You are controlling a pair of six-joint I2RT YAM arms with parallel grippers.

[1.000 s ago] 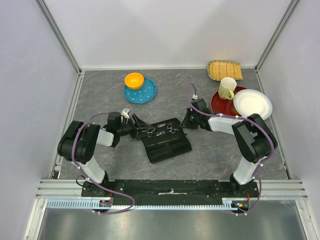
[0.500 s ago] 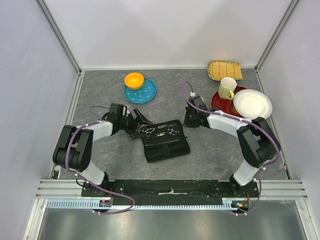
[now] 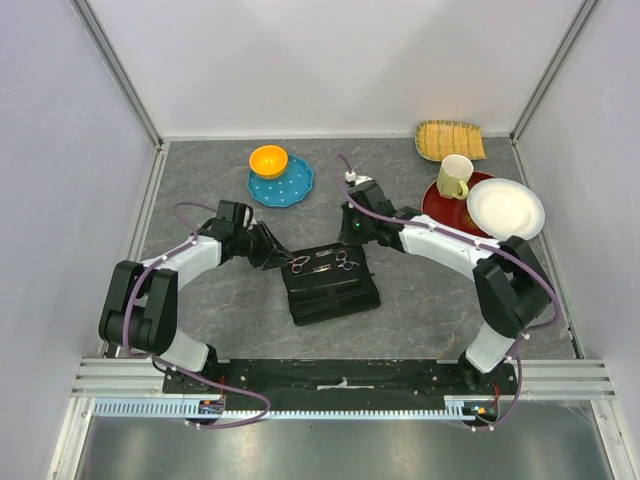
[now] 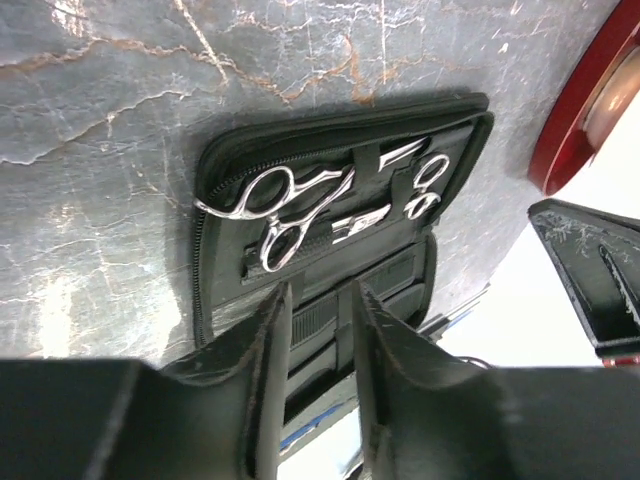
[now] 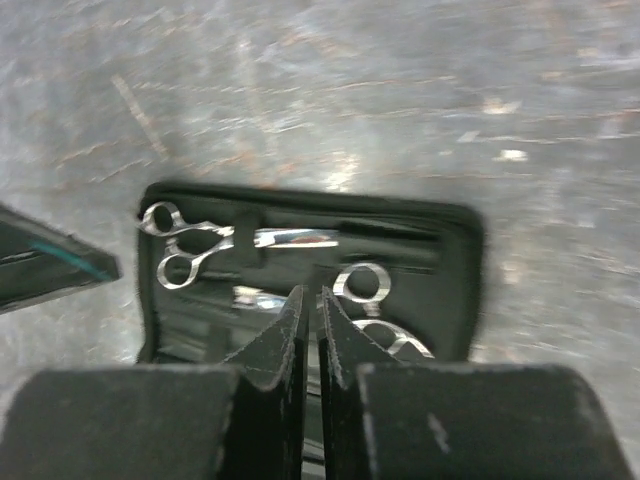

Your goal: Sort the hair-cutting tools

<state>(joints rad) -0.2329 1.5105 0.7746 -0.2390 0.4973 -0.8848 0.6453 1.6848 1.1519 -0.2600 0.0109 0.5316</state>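
Two pairs are strapped in the open black case (image 3: 330,290) at mid-counter (image 3: 430,300): left scissors (image 3: 299,264) and right scissors (image 3: 345,263). The left gripper (image 3: 275,252), at the case's ten o'clock, stands parted and empty. The right gripper (image 3: 352,232), at one o'clock, is pinched together on nothing.

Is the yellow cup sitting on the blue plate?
No, the cup stands on the red plate, and it is the orange bowl that sits on the blue plate.

My grey tabletop (image 3: 420,300) carried: open black case (image 3: 335,292), centre; blue plate (image 3: 298,184) toward far edge; red plate (image 3: 431,204), woven mat (image 3: 450,140), far-right corner.
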